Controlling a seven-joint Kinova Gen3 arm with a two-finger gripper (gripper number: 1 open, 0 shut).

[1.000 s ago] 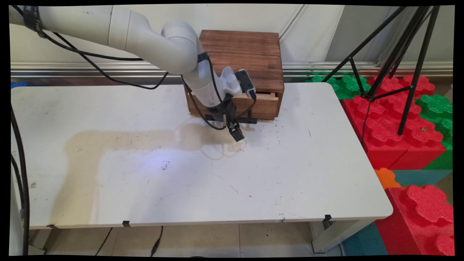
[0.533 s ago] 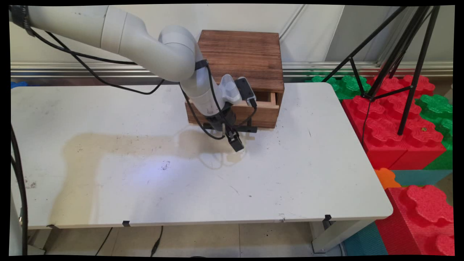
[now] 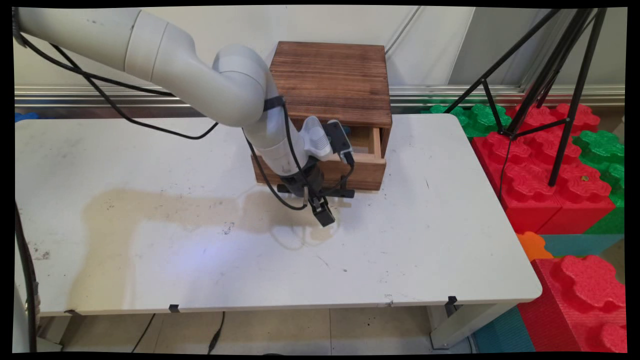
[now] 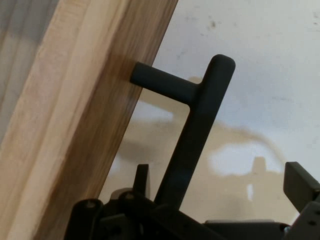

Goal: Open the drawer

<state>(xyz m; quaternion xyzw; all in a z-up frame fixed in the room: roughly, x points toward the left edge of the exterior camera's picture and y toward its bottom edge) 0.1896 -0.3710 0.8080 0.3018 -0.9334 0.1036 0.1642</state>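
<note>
The hand point(image 3: 322, 212) hooks the black drawer handle point(image 4: 192, 130) of the wooden box point(image 3: 332, 85) at the counter's point(image 3: 425, 240) twelve o'clock; drawer point(image 3: 367, 145) partly out; fingers apart round the bar

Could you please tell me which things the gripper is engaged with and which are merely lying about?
In use: gripper, open around the black handle; wooden drawer, partly out of its box.
Lying about: white table; black tripod; red and green foam blocks.
</note>
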